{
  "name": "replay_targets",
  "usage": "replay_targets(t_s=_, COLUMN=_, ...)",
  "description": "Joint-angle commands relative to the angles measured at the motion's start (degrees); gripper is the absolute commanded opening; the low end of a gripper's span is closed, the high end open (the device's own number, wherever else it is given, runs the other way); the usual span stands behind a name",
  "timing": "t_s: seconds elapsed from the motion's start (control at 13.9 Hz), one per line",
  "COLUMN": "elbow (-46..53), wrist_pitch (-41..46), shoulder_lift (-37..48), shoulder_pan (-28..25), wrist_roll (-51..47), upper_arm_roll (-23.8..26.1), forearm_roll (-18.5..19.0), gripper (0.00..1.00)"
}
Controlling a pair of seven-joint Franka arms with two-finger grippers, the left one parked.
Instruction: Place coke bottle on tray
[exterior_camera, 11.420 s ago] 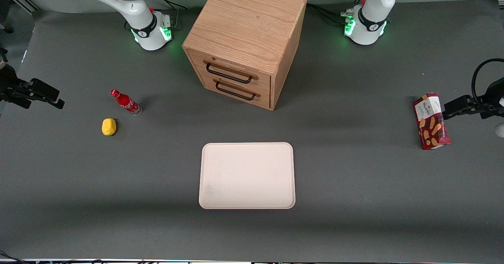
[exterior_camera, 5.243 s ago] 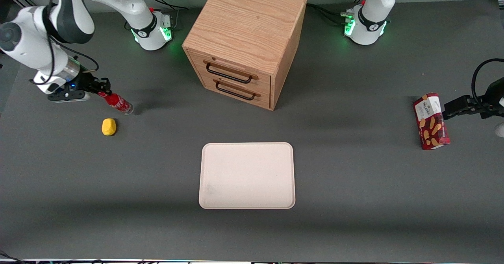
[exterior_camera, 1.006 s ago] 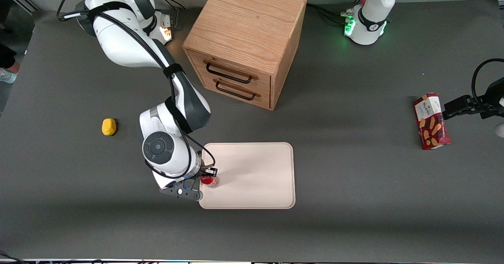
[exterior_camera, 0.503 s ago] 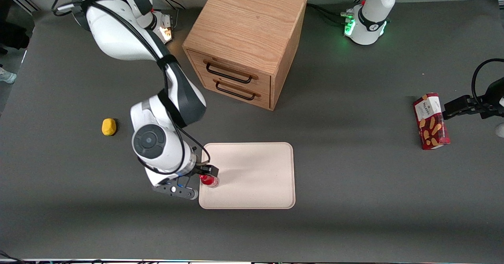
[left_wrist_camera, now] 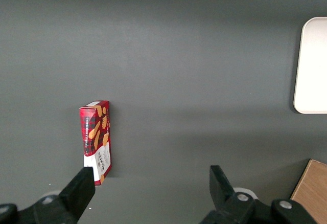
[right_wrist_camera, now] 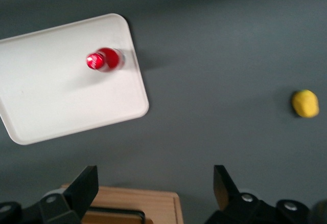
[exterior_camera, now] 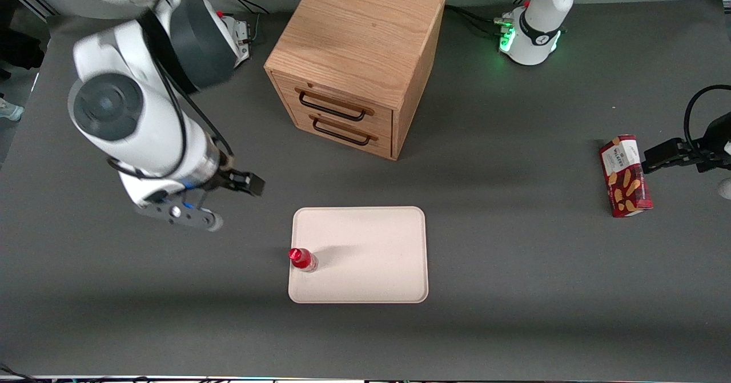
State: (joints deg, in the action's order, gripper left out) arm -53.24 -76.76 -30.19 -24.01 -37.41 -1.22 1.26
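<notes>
The coke bottle (exterior_camera: 301, 259), small and red with a red cap, stands upright on the pale cream-pink tray (exterior_camera: 365, 257), close to the tray's edge toward the working arm's end. My right gripper (exterior_camera: 239, 184) is open and empty. It hangs high above the table, apart from the bottle, farther from the front camera and toward the working arm's end. In the right wrist view the bottle (right_wrist_camera: 104, 60) shows cap-up on the tray (right_wrist_camera: 61, 96), with nothing between the gripper's (right_wrist_camera: 156, 188) fingers.
The wooden drawer cabinet (exterior_camera: 357, 57) stands farther from the front camera than the tray and shows in the wrist view (right_wrist_camera: 133, 203). A yellow lemon (right_wrist_camera: 305, 103) lies on the table toward the working arm's end. A red snack box (exterior_camera: 625, 176) lies toward the parked arm's end.
The gripper carried the bottle from the table onto the tray, let go of it, and has now risen up and away from it. The bottle stays standing.
</notes>
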Motion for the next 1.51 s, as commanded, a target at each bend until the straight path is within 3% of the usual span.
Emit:
replay_targets(t_s=0.0, elbow=-2.22, wrist_pitch=4.23, shoulder_lift=5.74, shoulder_pan=0.1, wrist_roll=1.18, upper_arm_roll=-0.01, forearm_roll=2.08, gripper=1.0)
replay_targets(t_s=0.22, elbow=-6.33, wrist_pitch=6.54, shoulder_lift=11.71, shoulder_pan=2.2, wrist_roll=12.4, upper_arm_roll=-3.07, forearm_roll=1.82, gripper=1.0)
replay_targets(t_s=0.57, elbow=-14.35, wrist_pitch=5.66, shoulder_lift=19.81, shoulder_pan=11.51, wrist_roll=30.09, upper_arm_roll=-3.17, forearm_roll=1.29, gripper=1.0)
replay_targets(t_s=1.01, elbow=-34.54, wrist_pitch=-9.88, shoulder_lift=30.53, shoulder_pan=15.13, wrist_roll=33.19, upper_arm_roll=-3.17, forearm_roll=0.59, gripper=1.0)
replay_targets(t_s=1.44, elbow=-37.29, wrist_pitch=-13.06, shoulder_lift=31.69, shoulder_pan=20.22, wrist_roll=39.41, upper_arm_roll=-2.73, forearm_roll=-0.91, gripper=1.0)
